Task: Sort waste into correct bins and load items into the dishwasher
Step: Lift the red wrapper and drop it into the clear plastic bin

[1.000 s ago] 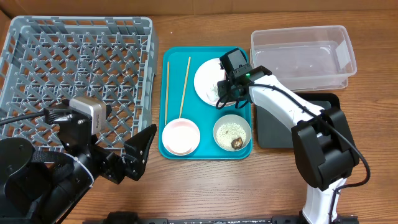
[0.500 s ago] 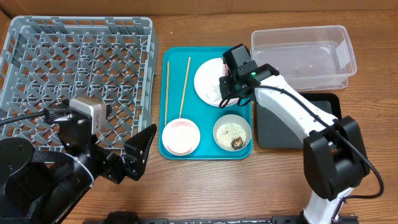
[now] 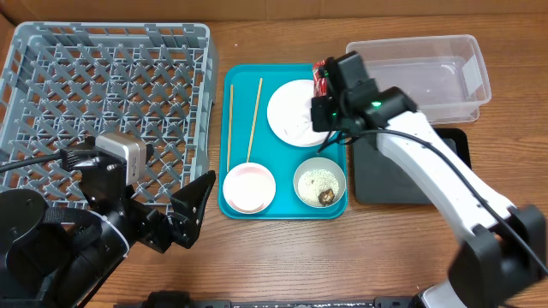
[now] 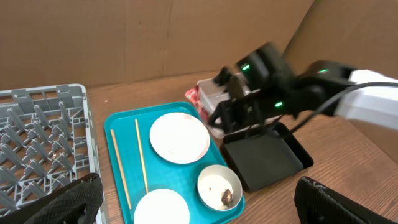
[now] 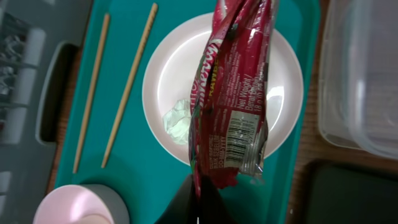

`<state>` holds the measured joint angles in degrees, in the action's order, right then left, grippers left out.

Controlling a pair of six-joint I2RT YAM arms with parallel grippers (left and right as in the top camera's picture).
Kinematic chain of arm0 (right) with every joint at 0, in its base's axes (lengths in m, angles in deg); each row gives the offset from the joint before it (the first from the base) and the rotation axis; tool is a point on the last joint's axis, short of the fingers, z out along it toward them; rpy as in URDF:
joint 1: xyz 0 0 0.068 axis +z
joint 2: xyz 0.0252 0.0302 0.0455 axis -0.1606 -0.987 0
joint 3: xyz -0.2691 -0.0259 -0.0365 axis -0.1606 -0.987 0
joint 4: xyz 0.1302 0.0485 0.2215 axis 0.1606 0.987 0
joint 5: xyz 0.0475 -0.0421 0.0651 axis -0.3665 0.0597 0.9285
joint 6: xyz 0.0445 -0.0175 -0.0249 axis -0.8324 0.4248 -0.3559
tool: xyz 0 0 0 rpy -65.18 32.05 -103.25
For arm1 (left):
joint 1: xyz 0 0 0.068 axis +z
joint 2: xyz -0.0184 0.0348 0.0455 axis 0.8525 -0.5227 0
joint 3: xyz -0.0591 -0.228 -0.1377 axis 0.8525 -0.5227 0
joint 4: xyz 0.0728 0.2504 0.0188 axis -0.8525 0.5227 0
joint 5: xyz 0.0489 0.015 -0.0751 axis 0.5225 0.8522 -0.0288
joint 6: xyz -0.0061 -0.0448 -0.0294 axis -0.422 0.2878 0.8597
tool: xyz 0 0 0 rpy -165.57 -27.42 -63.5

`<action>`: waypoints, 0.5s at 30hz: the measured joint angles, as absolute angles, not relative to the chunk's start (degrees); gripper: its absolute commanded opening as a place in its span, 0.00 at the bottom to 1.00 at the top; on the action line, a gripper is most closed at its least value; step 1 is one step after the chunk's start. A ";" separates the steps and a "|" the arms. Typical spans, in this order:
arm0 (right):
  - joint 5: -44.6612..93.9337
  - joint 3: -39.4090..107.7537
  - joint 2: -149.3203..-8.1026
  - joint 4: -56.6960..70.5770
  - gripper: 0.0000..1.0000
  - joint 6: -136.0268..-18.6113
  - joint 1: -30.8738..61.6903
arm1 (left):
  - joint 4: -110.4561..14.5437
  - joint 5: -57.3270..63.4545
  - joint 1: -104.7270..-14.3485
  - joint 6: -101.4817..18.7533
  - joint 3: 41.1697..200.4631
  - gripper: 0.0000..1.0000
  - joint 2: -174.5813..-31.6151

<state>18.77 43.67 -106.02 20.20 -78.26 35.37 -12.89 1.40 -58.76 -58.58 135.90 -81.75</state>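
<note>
Wrapper (image 5: 233, 93) label text shows only at right wrist.

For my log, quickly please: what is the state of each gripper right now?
Left gripper: open, holding nothing.
Right gripper: closed on the red foil snack wrapper.

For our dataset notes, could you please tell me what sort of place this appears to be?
Probably a lab mock-up of a dish-clearing station: a wooden table backed by cardboard walls, with a grey dish rack and a teal tray.
</note>
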 measured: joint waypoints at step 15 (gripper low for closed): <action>17.48 43.73 -103.81 22.64 0.45 -80.97 19.00 | -12.91 1.38 -58.76 -58.58 135.90 1.00 -81.75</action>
<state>17.48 43.73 -103.81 22.64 -80.97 19.00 -12.91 1.38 -58.76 -58.58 135.90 -81.75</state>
